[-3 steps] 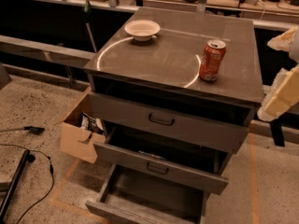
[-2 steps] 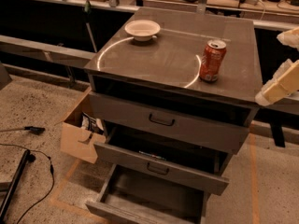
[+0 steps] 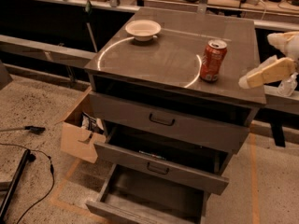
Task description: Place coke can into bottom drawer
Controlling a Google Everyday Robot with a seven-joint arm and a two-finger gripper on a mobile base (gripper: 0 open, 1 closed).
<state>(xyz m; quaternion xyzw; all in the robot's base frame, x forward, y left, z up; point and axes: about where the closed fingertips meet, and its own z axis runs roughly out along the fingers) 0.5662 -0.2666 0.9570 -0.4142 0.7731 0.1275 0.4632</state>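
Upright, coke can (image 3: 213, 60) on cabinet top (image 3: 159, 62) near right front edge, bottom drawer (image 3: 154, 192) pulled open below, gripper (image 3: 266, 73) right of can, apart, open, white bowl (image 3: 143, 30) at rear.

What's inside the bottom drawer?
Only bare grey floor shows in the open bottom drawer; its back part is covered by the middle drawer above. The coke can is on the cabinet top, and the gripper is off to its right.
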